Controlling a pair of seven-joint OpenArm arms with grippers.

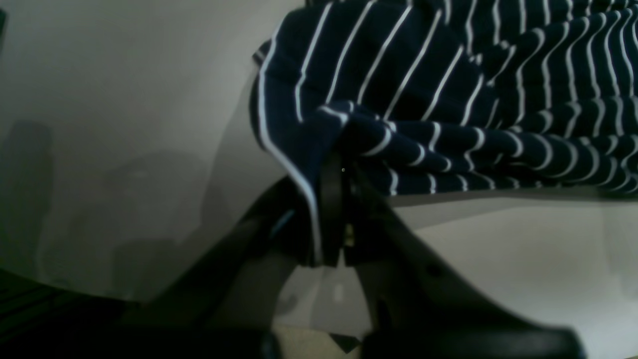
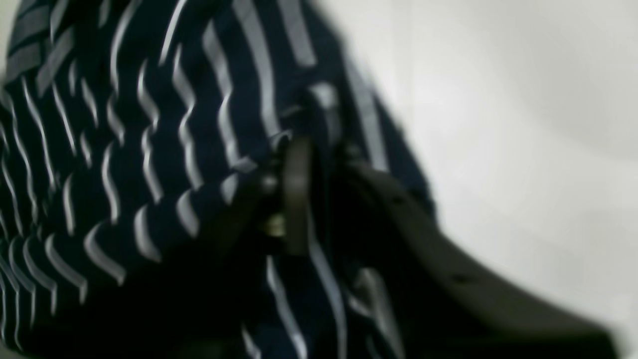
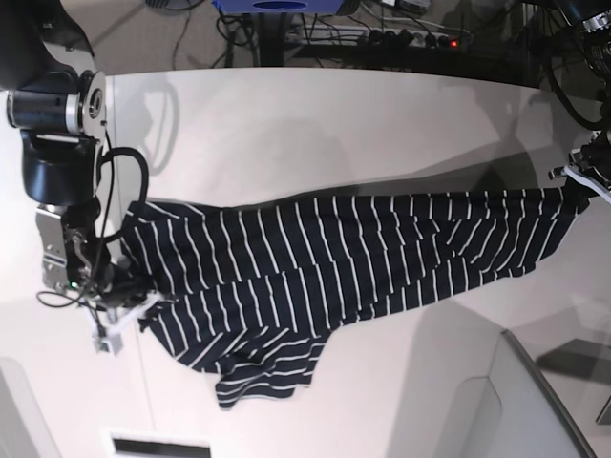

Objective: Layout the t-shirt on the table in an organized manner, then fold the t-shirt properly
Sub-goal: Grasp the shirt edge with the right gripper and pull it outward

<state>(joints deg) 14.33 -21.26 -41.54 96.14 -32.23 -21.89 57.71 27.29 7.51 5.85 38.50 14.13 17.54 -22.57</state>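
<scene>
The dark navy t-shirt (image 3: pixel 334 258) with thin white stripes is stretched sideways across the white table (image 3: pixel 334 124), with one flap drooping toward the front. My left gripper (image 3: pixel 579 181) is at the base view's right end of the shirt. In the left wrist view it (image 1: pixel 341 169) is shut on a bunched edge of the t-shirt (image 1: pixel 423 75), held well above the table (image 1: pixel 124 99). My right gripper (image 3: pixel 129 298) is at the other end. In the blurred right wrist view it (image 2: pixel 324 169) has its fingers slightly parted, and folds of t-shirt (image 2: pixel 124 149) still lie between them.
The right arm's bulky body (image 3: pixel 57 143) rises over the table's left side. Cables and a power strip (image 3: pixel 401 33) lie beyond the far edge. A grey panel (image 3: pixel 535 401) stands at the front right, and a slot (image 3: pixel 158 447) lies at the front left.
</scene>
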